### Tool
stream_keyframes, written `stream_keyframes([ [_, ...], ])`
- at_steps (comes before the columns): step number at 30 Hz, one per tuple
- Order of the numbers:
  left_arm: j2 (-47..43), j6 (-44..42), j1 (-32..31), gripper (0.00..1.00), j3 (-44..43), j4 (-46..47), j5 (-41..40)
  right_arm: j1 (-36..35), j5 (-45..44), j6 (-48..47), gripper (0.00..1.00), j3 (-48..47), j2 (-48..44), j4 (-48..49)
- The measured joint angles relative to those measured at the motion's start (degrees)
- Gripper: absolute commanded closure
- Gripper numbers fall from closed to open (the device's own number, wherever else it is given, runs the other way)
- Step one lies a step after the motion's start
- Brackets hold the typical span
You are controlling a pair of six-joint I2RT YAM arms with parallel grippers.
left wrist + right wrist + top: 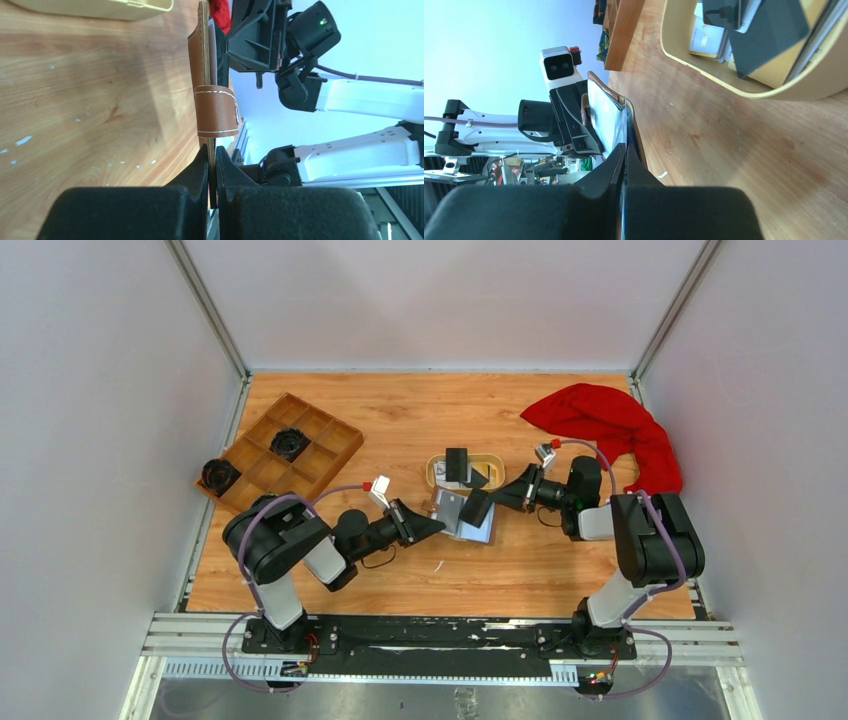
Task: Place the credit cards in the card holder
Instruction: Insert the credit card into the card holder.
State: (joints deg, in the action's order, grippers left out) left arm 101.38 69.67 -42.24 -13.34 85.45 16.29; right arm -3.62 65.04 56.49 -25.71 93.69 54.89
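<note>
L gripper (428, 528) is pinching the card holder (460, 518) by its near edge, jaws pressed tight on the brown leather. It's holding the holder open around the middle of the surface (400, 420), just in front of the tan dish (436, 468). In the left wrist view the holder is standing edge-on, w/ its strap loop (216, 111) just beyond the jaws. R gripper (497, 498) is nipping a black card (476, 506) between closed jaws, w/ the card's free end meeting the holder's grey pockets. Can't tell if it's in a slot yet. More cards (769, 35) are lying in the dish.

Handling, by the look of it: the card is seeming thin, light, stiff and slick. It's prob. best pinched at a short end, leaving most of its length free for sliding in. The holder is looking soft and floppy, likely flexing under a push, so bracing it close to the pocket is helping. Risk: the card skating off the pocket mouth or slipping in the jaws.
</note>
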Motion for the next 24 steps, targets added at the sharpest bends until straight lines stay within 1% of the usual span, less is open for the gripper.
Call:
stream_keyframes([
  [5,-2.38,0.96,-0.37,1.0,-0.74,-0.15,-0.52,0.0,-0.17,3.34,1.0,0.15,-3.34,1.99],
  [12,-5.4,2.21,-1.22,1.0,-2.58,-0.22,-1.9,0.0,-0.81,5.57,1.0,0.2,-8.26,3.89],
  [24,-6.95,1.79,-1.51,1.0,-3.15,-2.14,-3.54,-1.2,-0.55,4.94,1.0,0.28,-8.74,2.64],
])
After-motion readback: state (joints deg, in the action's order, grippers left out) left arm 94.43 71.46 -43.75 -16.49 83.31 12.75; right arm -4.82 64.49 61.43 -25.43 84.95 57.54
